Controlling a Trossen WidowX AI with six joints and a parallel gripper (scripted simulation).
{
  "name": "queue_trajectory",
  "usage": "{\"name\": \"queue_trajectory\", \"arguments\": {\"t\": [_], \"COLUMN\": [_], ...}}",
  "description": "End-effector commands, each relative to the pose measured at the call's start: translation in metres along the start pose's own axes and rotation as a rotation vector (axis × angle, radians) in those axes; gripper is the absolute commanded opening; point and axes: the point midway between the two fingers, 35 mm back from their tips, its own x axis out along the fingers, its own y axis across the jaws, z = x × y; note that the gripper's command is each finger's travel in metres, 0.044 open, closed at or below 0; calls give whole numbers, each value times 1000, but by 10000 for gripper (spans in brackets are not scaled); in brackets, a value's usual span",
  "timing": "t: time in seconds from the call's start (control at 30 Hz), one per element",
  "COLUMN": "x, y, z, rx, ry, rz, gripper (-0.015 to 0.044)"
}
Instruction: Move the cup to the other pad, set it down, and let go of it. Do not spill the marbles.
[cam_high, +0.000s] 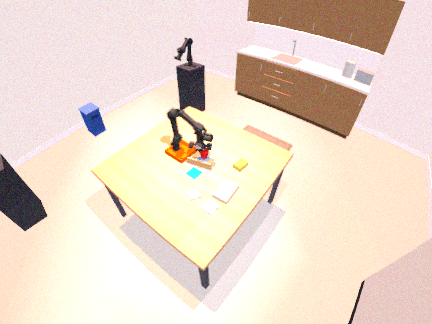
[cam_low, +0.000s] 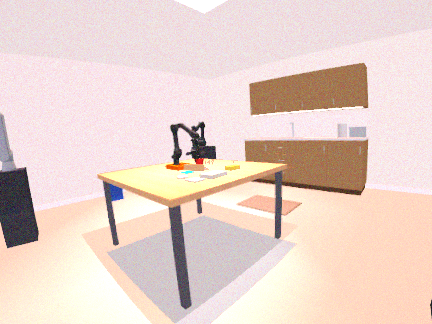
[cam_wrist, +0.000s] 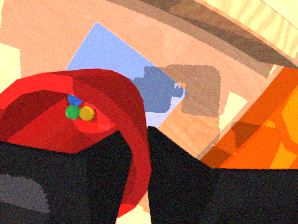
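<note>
Wrist view fills its lower half with the two black fingers of the gripper (cam_wrist: 136, 189), and the jaws are pinched narrow on the near wall of the red cup (cam_wrist: 87, 123): one finger lies inside the rim, the other outside, so the wall itself is what is gripped, not the whole body. That hold suits an open vessel, I judge, since it leaves the mouth facing up and the load undisturbed. The cup's inside floor shows at left of the frame, and three marbles (cam_wrist: 80, 111) sit clustered there, one green, one yellow, one blue just behind; none lies outside the cup. The rim looks slightly canted in this view, though whether that is real tilt or the camera's angle I cannot tell. Just beyond the cup, toward frame centre, lies the pale blue pad (cam_wrist: 109, 52), partly darkened by shadow; whether the cup base is touching it cannot be made out. In the top view the cup (cam_high: 204, 151) sits at frame centre under the arm (cam_high: 182, 125), beside the orange base (cam_high: 179, 151), while the cyan pad (cam_high: 194, 173) lies apart, lower in the frame on the wooden worktop (cam_high: 150, 200); that is presumably the destination. A yellow block (cam_high: 240, 164) and white sheets (cam_high: 226, 190) rest further right and lower, off the likely path.
</note>
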Motion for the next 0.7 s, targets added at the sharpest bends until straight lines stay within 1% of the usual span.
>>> {"name": "queue_trajectory", "arguments": {"t": [0.0, 0.5, 0.67], "x": [-12, -56, -61], "y": [2, 2, 2], "z": [0, 1, 2], "rx": [0, 4, 4], "ry": [0, 2, 2], "rz": [4, 3, 3], "gripper": [0, 0, 0]}}
